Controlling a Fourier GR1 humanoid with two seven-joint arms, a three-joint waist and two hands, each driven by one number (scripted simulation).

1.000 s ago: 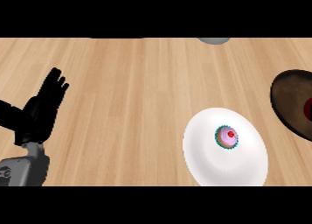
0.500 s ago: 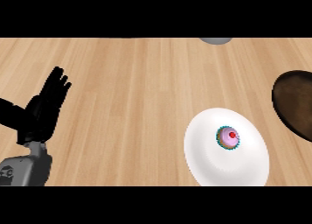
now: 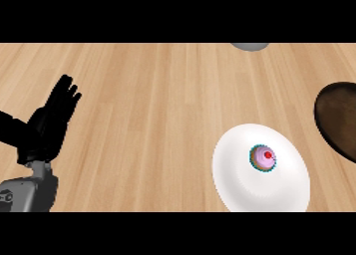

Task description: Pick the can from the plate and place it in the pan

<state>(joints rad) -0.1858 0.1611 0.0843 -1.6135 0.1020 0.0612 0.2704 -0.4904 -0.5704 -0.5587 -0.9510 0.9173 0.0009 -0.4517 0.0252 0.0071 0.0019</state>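
Head view, steep look down on wooden counter; white plate sits lower right of centre, looks taller than wide; cupcake stands on plate, seen from top: pink icing w/ red cherry, teal wrapper; it's a bit above and right of plate's middle, upright as far as can be told; nothing touching it.

Pan at right edge, dark brown, cut off by frame; lies up and right of plate, near it but apart, strip of counter showing between; small dark red patch at pan's right edge, can't tell what it is.

Left hand at left side, black, fingers straight and pointing up, thumb spread out toward left edge; wide open, holds nothing, resting; grey forearm comes in from lower left corner below it; hand well apart from plate and cupcake.

Right hand not seen anywhere in view, so no word on its fingers.

Grey rounded object at top edge, right of centre, only partly in frame; can't tell what it is; well apart from plate and pan.
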